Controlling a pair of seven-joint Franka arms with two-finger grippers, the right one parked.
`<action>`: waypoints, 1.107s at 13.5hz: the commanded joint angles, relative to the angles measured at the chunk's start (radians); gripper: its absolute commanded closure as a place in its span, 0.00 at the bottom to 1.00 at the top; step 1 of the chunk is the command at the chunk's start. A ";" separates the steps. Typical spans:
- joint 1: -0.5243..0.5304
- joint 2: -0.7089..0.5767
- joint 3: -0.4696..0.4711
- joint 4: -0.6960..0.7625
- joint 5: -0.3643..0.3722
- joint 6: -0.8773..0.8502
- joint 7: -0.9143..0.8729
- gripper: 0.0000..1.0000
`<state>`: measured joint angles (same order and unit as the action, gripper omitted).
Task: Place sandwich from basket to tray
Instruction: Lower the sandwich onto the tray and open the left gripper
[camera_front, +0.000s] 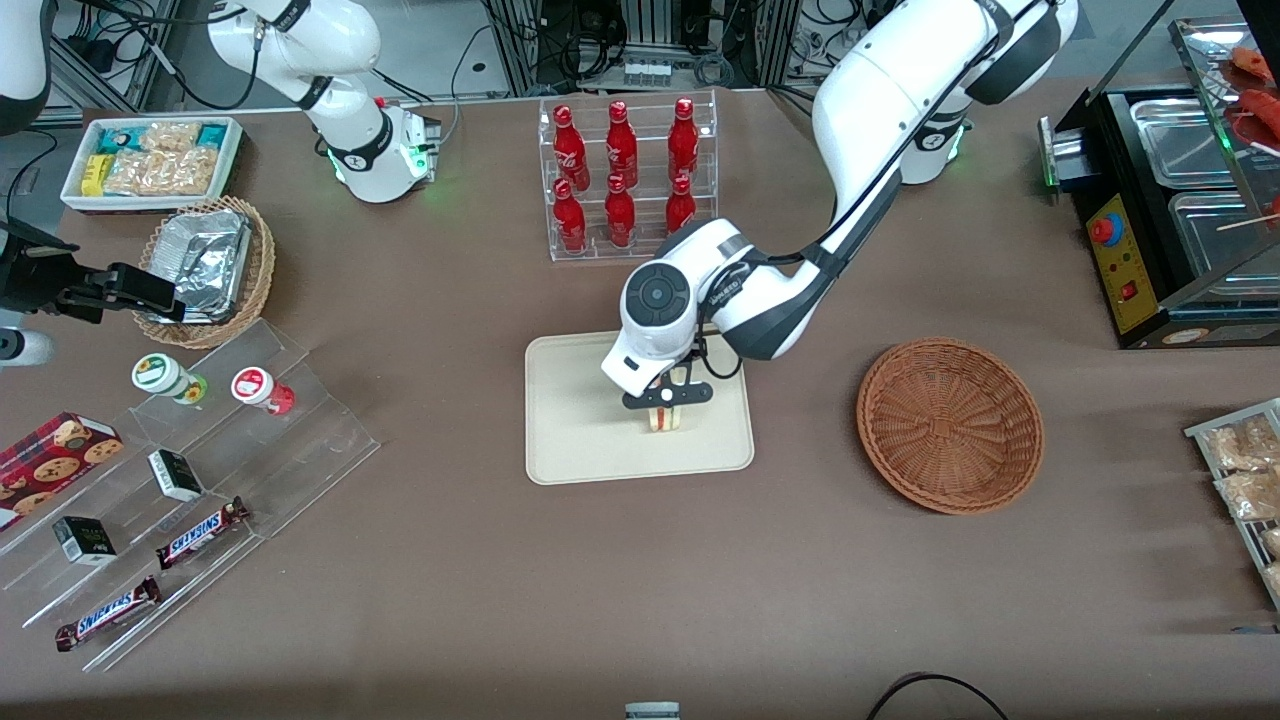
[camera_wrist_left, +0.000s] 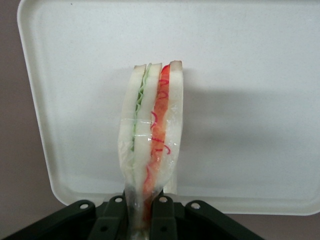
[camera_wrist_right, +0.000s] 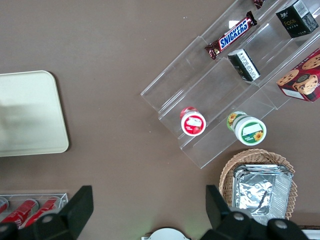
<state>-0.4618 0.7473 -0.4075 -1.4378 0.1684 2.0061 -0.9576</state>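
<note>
The sandwich (camera_front: 664, 419) (camera_wrist_left: 152, 130) is a wrapped wedge with green and orange-red filling, held edge-up over the cream tray (camera_front: 570, 440) (camera_wrist_left: 260, 100) (camera_wrist_right: 25, 115). My gripper (camera_front: 666, 402) (camera_wrist_left: 139, 220) is shut on the sandwich, its two dark fingers (camera_wrist_left: 162, 217) pinching the wedge's narrow end. The sandwich hangs just above or on the tray's middle; I cannot tell whether it touches. The reddish-brown wicker basket (camera_front: 950, 425) stands with nothing in it on the table beside the tray, toward the working arm's end.
A clear rack of red bottles (camera_front: 625, 175) stands farther from the front camera than the tray. Clear stepped shelves with snack bars, cups and boxes (camera_front: 180, 480) (camera_wrist_right: 240, 75), a tan wicker basket with a foil container (camera_front: 205, 265) and a white snack bin (camera_front: 150, 160) lie toward the parked arm's end. A black food warmer (camera_front: 1170, 200) stands at the working arm's end.
</note>
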 joint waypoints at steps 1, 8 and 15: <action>-0.014 0.035 0.004 0.056 0.020 -0.024 -0.047 1.00; -0.037 0.069 0.048 0.080 0.020 -0.018 -0.105 1.00; -0.038 0.061 0.055 0.089 0.020 -0.012 -0.102 0.00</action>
<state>-0.4801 0.8067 -0.3665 -1.3866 0.1699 2.0092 -1.0362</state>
